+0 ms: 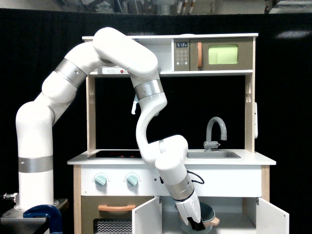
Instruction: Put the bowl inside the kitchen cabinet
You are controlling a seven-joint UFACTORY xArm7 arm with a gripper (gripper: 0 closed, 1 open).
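Bowl [206, 214] tilted inside kitchen cabinet [229, 217], mouth facing up-right, peach handle poking toward exterior view's right. Gripper [197, 225] clamped on near rim, jaws nearly closed.
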